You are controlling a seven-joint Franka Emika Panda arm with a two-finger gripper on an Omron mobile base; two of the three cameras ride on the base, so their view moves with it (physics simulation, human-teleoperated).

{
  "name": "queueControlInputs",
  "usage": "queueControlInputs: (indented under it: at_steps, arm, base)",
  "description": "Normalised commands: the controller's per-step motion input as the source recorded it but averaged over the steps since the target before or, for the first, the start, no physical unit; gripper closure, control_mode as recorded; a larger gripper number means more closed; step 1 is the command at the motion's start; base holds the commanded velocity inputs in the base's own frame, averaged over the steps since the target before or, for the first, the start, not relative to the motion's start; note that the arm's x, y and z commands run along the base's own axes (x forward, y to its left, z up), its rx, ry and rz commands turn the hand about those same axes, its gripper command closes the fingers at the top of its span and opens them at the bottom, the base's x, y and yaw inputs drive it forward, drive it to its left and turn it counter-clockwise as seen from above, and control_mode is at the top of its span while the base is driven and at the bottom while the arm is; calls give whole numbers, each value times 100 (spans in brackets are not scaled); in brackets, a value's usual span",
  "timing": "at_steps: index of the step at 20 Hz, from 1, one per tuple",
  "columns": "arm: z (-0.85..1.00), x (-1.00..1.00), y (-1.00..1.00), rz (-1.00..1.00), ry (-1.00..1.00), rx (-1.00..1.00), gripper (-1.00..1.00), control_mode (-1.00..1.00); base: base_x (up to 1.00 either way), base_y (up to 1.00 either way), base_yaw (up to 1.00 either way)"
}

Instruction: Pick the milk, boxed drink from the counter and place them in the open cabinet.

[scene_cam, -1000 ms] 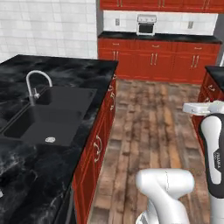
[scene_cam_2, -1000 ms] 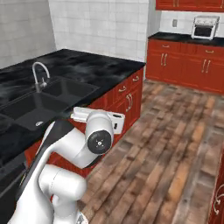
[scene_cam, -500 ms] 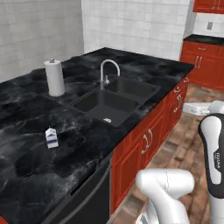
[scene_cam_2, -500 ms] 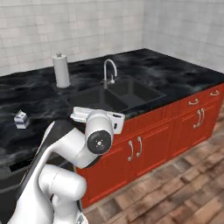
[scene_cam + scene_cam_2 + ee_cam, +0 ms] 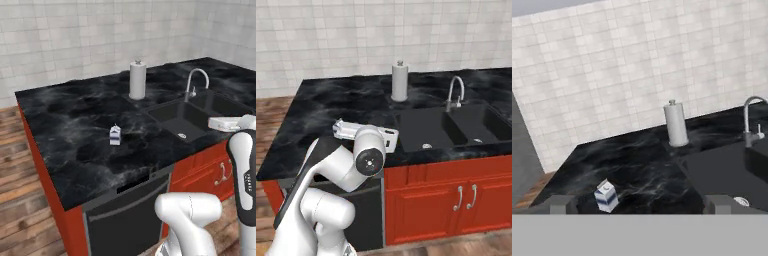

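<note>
The milk is a small white carton with a blue band, standing upright on the black marble counter, left of the sink. In the hand view the milk stands low and left of centre, just right of the left fingertip. My gripper is open, with nothing between its fingers, and is held back from the counter and apart from the carton. The arm rises in front of the counter in the right base view. The boxed drink and the open cabinet are out of view.
A white paper-towel roll stands at the back of the counter. A black sink with a curved silver faucet lies to the right. Below are red base cabinets and a black appliance front. Wood floor lies left.
The whole picture has shifted, so the camera has moved with the base and now faces the counter with the milk and the tiled wall. The gripper has stayed open.
</note>
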Motion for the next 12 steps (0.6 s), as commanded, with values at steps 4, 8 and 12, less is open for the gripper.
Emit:
queueControlInputs:
  at_steps: [4, 8, 12]
  arm:
    - [0, 0, 0, 0, 0, 0, -100, 100]
    - [0, 0, 0, 0, 0, 0, -100, 100]
    - [0, 0, 0, 0, 0, 0, -100, 100]
  base:
    - [-10, 4, 59]
    - [-5, 3, 33]
    - [0, -6, 0]
